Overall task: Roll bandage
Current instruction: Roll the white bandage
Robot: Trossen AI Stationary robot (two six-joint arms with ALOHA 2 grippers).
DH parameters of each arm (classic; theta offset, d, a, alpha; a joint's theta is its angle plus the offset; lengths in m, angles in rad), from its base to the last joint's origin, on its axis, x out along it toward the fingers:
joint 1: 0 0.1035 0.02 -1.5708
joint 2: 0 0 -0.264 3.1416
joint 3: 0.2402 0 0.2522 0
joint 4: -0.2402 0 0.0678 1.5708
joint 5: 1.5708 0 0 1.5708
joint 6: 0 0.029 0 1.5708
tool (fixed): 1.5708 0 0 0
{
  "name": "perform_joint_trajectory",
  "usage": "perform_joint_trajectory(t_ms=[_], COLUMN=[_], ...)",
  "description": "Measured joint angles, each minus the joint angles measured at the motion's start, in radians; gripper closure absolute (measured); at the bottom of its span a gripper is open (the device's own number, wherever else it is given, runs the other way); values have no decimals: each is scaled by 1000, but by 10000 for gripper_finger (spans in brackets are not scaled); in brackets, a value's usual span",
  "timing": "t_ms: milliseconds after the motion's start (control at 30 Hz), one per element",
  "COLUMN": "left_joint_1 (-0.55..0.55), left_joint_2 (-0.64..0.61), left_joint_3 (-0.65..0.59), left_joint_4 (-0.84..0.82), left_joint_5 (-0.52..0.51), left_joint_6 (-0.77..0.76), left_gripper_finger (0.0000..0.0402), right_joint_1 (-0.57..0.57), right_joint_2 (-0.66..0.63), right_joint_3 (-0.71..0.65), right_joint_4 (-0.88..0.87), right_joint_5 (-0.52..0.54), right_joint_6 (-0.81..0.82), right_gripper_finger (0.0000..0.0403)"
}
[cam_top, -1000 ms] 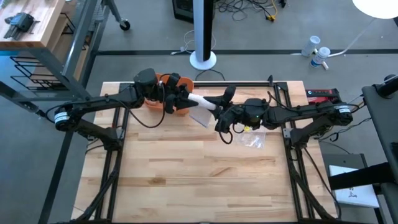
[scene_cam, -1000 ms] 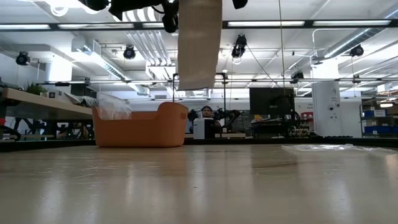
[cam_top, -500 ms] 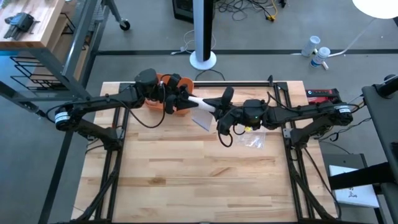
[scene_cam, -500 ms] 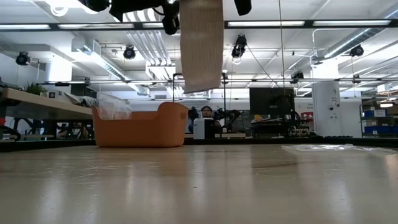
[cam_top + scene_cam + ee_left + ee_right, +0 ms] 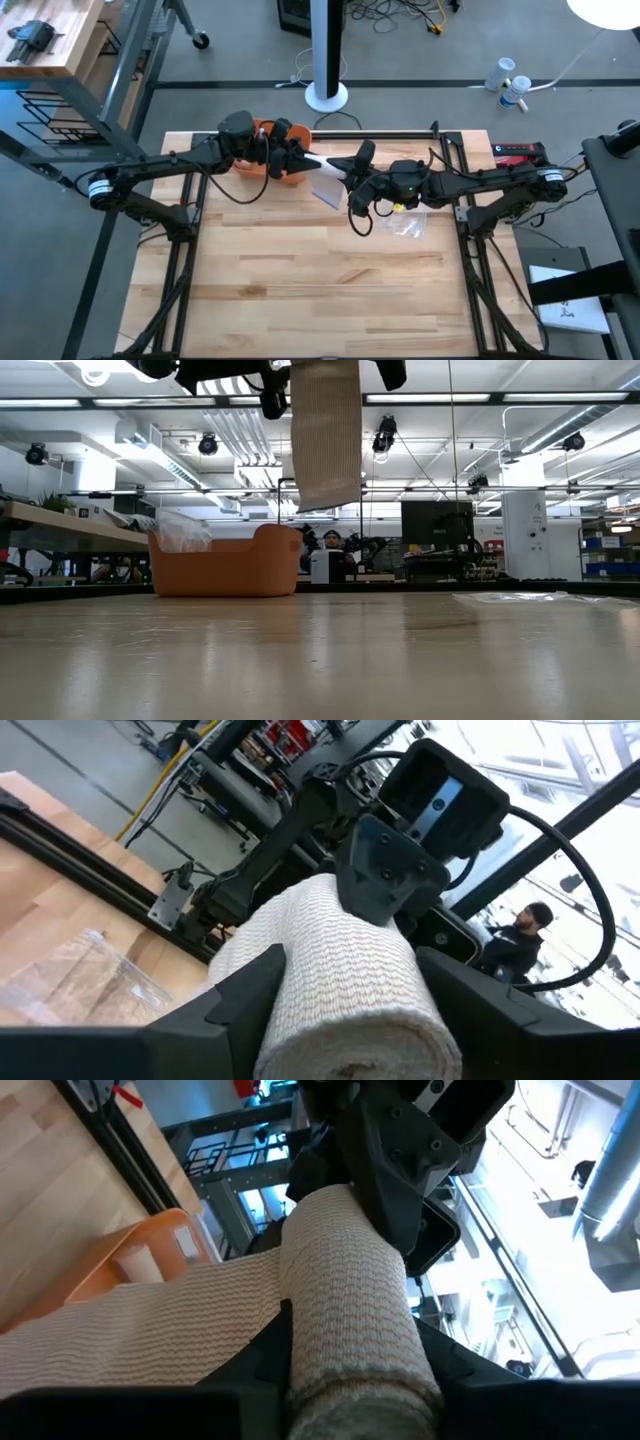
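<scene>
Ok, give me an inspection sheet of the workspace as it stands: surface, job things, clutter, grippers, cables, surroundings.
Surface: wooden table, near half bare.
Job's things: bandage held in the air between both grippers, loose tail hanging clear of the table; roll partly wound.
Clutter: orange bin at the far edge; clear plastic wrapper under the right arm.
Grippers: left gripper and right gripper each shut on an end of the roll, above the far middle.
Cables: black loops hang at both wrists, off the bandage.
Surroundings: white pole base behind the table; a person in the room beyond.
</scene>
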Motion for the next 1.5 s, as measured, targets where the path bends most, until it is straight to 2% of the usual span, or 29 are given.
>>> perform_joint_trajectory(t_ms=[167,467,933,1233,1367,1500], left_joint_1=[0,0,0,0,0,0], left_joint_2=[0,0,0,0,0,0], left_joint_3=[0,0,0,0,0,0], left_joint_4=[0,0,1,-2,-2,-3], left_joint_5=[0,2,3,-9,-13,-14], left_joint_6=[39,-6,-19,-24,2,14], left_gripper_finger=[208,221,185,179,200,245], right_joint_1=[0,0,0,0,0,0], right_joint_2=[0,0,0,0,0,0], right_joint_3=[0,0,0,0,0,0], right_joint_4=[-1,-1,-7,-22,-22,-23], right_joint_5=[0,0,1,2,2,1], right_joint_6=[0,0,0,0,0,0], right_gripper_finger=[298,301,298,303,298,300])
